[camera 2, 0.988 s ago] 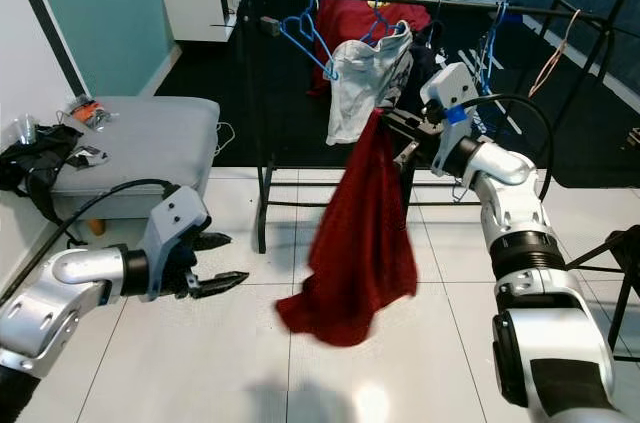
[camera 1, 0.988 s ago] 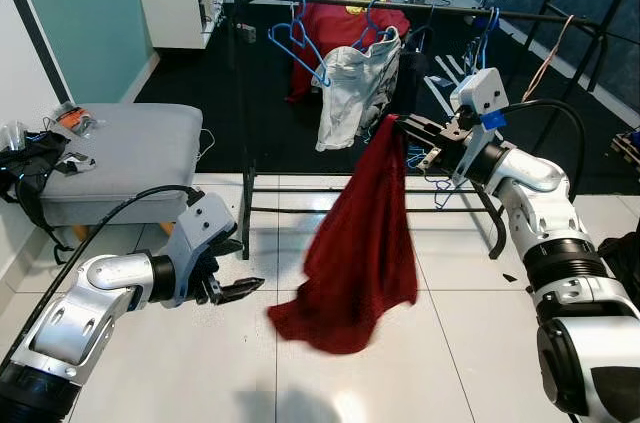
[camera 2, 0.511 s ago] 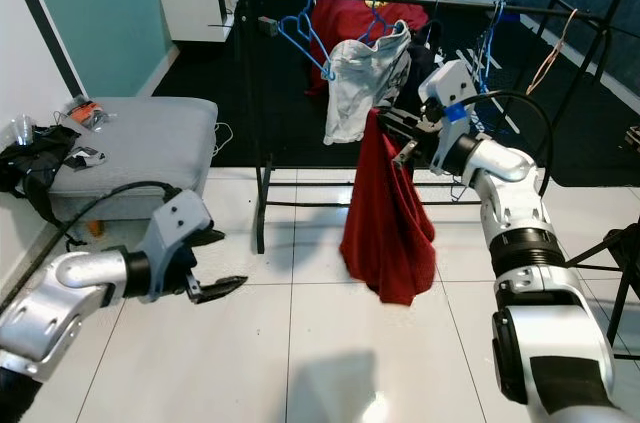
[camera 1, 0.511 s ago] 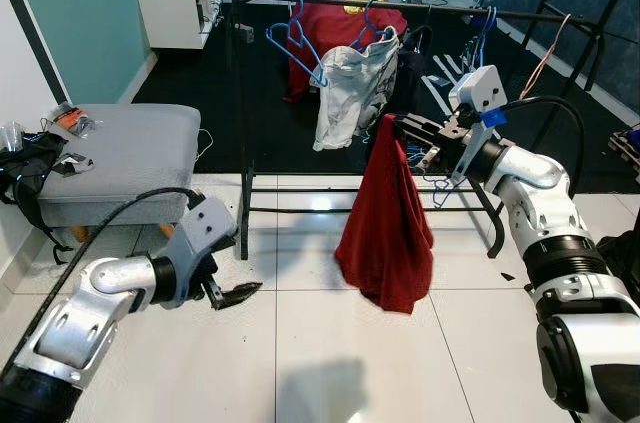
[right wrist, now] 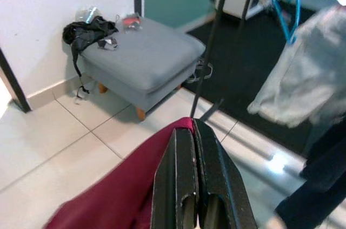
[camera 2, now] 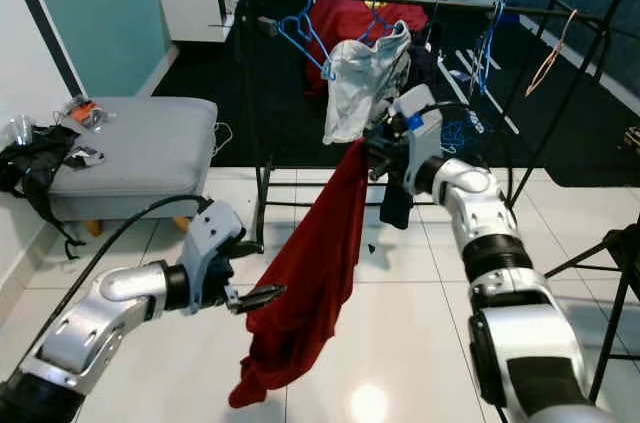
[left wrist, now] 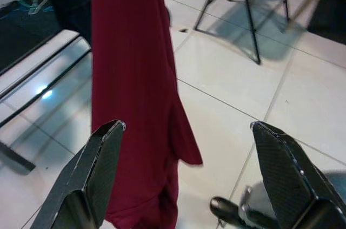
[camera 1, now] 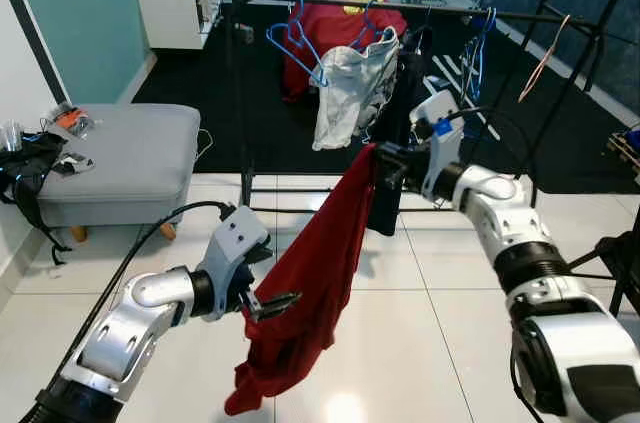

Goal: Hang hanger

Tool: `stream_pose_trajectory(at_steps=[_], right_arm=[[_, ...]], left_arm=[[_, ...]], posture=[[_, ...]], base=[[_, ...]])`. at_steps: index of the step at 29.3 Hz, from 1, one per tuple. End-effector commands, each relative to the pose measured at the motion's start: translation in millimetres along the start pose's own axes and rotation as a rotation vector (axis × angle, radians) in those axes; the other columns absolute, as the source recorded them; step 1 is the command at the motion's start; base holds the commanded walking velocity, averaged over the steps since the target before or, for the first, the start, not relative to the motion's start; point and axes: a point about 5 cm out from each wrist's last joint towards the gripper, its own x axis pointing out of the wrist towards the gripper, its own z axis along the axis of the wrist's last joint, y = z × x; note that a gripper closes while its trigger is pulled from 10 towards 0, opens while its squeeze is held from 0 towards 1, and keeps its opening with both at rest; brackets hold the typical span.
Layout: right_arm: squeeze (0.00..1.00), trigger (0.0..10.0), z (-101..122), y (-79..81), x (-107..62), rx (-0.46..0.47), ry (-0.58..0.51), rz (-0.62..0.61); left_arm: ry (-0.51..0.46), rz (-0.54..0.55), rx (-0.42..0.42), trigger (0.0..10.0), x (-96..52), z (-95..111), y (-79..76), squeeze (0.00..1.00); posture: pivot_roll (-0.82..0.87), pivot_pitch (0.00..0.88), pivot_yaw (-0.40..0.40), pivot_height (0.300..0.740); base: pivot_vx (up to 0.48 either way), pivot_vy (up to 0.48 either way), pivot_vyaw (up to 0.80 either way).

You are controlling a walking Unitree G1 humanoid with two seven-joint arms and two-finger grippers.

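A dark red garment hangs in a long slant from my right gripper, which is shut on its top corner in front of the black clothes rail. The right wrist view has the two fingers pressed together on the red cloth. My left gripper is open at the garment's lower left edge. In the left wrist view the red cloth hangs just ahead, between its spread fingers. Blue hangers hang on the rail, one carrying a pale grey garment.
A grey ottoman with a black bag stands at the left. A dark garment hangs behind my right gripper. A red shirt is draped behind the rail. A black stand's legs are at the right. White tiled floor lies below.
My right gripper has turned and come down with the garment, and the cloth has swung out to the left. My left gripper has moved right, up to the cloth's edge.
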Motion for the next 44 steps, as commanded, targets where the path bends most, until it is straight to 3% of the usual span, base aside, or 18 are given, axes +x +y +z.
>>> stream_pose_trajectory(at_steps=[1,6,11,12,14,15,16,17,18,22,23,24,25,28,36,44], right_arm=[[0.00,0.0,-1.7,5.1,8.1,0.079,0.011,-0.024],[0.00,0.0,-1.9,23.6,23.1,0.131,0.018,0.025],[0.00,0.0,-0.5,26.9,25.5,0.138,0.016,0.040],[0.00,0.0,4.2,35.5,30.6,0.141,0.010,0.093],[0.00,0.0,6.0,38.7,32.2,0.140,0.007,0.117],[0.00,0.0,7.9,41.9,33.6,0.139,0.003,0.144],[0.00,0.0,7.9,41.9,33.6,0.139,0.003,0.144],[0.00,0.0,9.7,44.6,34.6,0.141,-0.001,0.167],[0.00,0.0,12.2,48.0,35.4,0.141,-0.004,0.201],[0.00,0.0,16.0,53.4,36.5,0.143,-0.007,0.247],[0.00,0.0,18.5,56.1,36.9,0.145,-0.011,0.270],[0.00,0.0,18.5,56.1,36.9,0.145,-0.011,0.270],[0.00,0.0,21.9,59.8,37.4,0.151,-0.018,0.297],[0.00,0.0,25.1,65.0,37.7,0.153,-0.021,0.333],[0.00,0.0,28.5,73.4,36.3,0.140,-0.017,0.414],[0.00,0.0,30.8,79.7,34.9,0.128,-0.026,0.463]], left_arm=[[-0.003,-0.031,-0.018,10.0,13.0,-1.2,-10.0,1.00],[0.029,0.005,-0.001,10.0,32.9,-8.7,-15.6,1.00],[0.045,0.033,0.024,10.0,36.7,-10.9,-13.9,1.00],[0.077,0.101,0.056,10.0,46.0,-18.7,-9.3,1.00],[0.088,0.123,0.067,10.0,49.1,-22.0,-8.1,1.00],[0.101,0.142,0.063,10.0,51.4,-25.9,-7.2,0.82],[0.101,0.142,0.063,10.0,51.4,-25.9,-7.2,0.82],[0.110,0.158,0.055,10.0,52.8,-29.7,-6.7,0.38],[0.132,0.187,0.042,10.0,53.7,-36.3,-5.3,0.00],[0.156,0.230,-0.006,10.0,54.7,-45.6,-3.9,0.00],[0.149,0.242,-0.060,10.0,55.3,-49.1,-4.2,0.00],[0.149,0.242,-0.060,10.0,55.3,-49.1,-4.2,0.00],[0.125,0.260,-0.146,10.0,56.5,-53.3,-4.9,0.00],[0.104,0.305,-0.188,10.0,58.2,-58.1,-2.1,0.00],[0.106,0.419,-0.165,10.0,56.4,-65.7,8.9,0.00],[0.126,0.429,-0.145,10.0,50.0,-74.2,12.2,0.00]], posture=[[-0.09,0.036,-0.093,0.740],[-0.09,0.036,-0.097,0.740],[-0.09,0.035,-0.097,0.740],[-0.10,0.033,-0.095,0.740],[-0.10,0.033,-0.095,0.740],[-0.10,0.032,-0.095,0.740],[-0.10,0.032,-0.095,0.740],[-0.10,0.032,-0.096,0.740],[-0.10,0.031,-0.096,0.740],[-0.10,0.028,-0.097,0.740],[-0.10,0.028,-0.097,0.740],[-0.10,0.028,-0.097,0.740],[-0.10,0.028,-0.096,0.740],[-0.10,0.022,-0.095,0.740],[-0.10,0.015,-0.093,0.740],[-0.10,0.010,-0.086,0.740]], base=[[0.000,0.000,0.00],[0.000,0.000,0.00],[0.000,0.000,0.00],[0.000,0.000,0.00],[0.000,0.000,0.00],[0.000,0.000,0.00],[0.000,0.000,0.00],[0.000,0.000,0.00],[0.000,0.000,0.00],[0.000,0.000,0.00],[0.000,0.000,0.00],[0.000,0.000,0.00],[0.000,0.000,0.00],[0.000,0.000,0.00],[0.000,0.000,0.00],[0.000,0.000,0.00]])
